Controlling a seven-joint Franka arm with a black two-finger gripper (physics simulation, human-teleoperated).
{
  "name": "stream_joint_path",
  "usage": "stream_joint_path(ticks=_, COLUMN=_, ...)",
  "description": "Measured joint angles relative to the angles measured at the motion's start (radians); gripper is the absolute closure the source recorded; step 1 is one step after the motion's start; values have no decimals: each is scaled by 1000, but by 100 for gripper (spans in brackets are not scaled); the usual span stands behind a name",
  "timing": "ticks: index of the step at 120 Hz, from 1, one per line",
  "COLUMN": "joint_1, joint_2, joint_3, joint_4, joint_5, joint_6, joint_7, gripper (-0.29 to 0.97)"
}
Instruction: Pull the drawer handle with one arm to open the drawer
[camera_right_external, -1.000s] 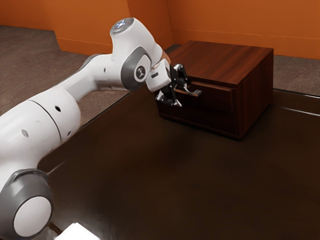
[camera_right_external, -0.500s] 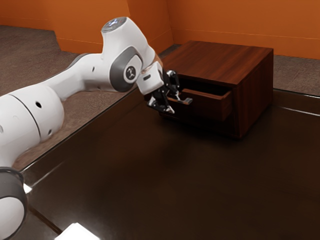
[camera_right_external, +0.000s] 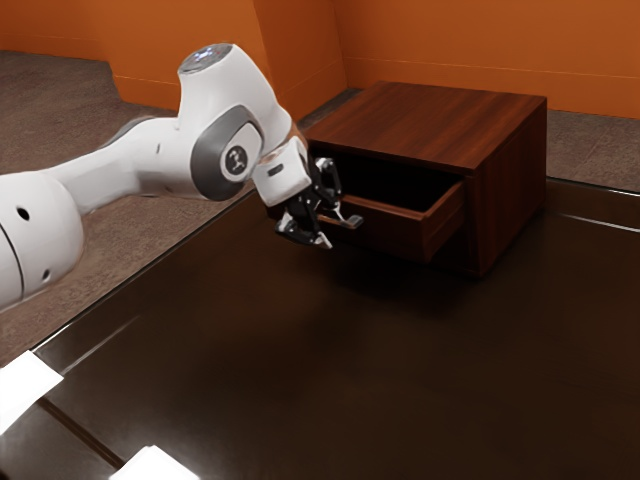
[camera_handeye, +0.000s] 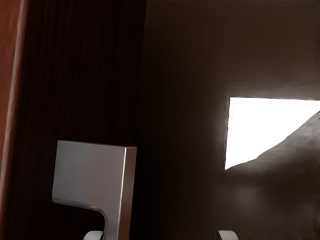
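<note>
A dark wooden cabinet (camera_right_external: 440, 120) stands at the far side of the glossy dark table (camera_right_external: 330, 380). Its drawer (camera_right_external: 392, 230) sticks partly out toward the exterior view's left, with a dark gap above it. My black gripper (camera_right_external: 324, 222) is at the drawer's front, open around the small metal handle (camera_right_external: 350, 221). In the wrist view the grey handle bracket (camera_handeye: 95, 180) stands close under my hand against the drawer's dark wood front (camera_handeye: 75, 75).
The white arm reaches in from the exterior view's left, above the table's edge. White flat patches (camera_right_external: 25, 385) (camera_right_external: 155, 463) lie at the lower left. Orange walls (camera_right_external: 480, 35) rise behind the cabinet. A bright reflection (camera_handeye: 265, 130) lies on the tabletop.
My gripper has moved toward the exterior view's left with the handle between its open fingers, and the drawer has slid further out of the cabinet. The arm has drawn back too.
</note>
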Motion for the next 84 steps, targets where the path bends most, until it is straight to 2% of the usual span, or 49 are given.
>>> stream_joint_path(ticks=41, joint_1=-6, joint_2=-141, joint_3=0, joint_4=-144, joint_5=-5, joint_6=11, joint_7=-42, gripper=55)
stream_joint_path(ticks=48, joint_1=-21, joint_2=-247, joint_3=-22, joint_4=-161, joint_5=1, joint_6=9, joint_7=-52, gripper=52)
stream_joint_path(ticks=52, joint_1=-15, joint_2=-351, joint_3=-61, joint_4=-154, joint_5=16, joint_6=0, joint_7=-58, gripper=49)
stream_joint_path(ticks=61, joint_1=-76, joint_2=-539, joint_3=-100, joint_4=-139, joint_5=46, joint_6=-51, joint_7=-72, gripper=34)
stream_joint_path(ticks=84, joint_1=-131, joint_2=-657, joint_3=-136, joint_4=-115, joint_5=71, joint_6=-257, joint_7=-105, gripper=13)
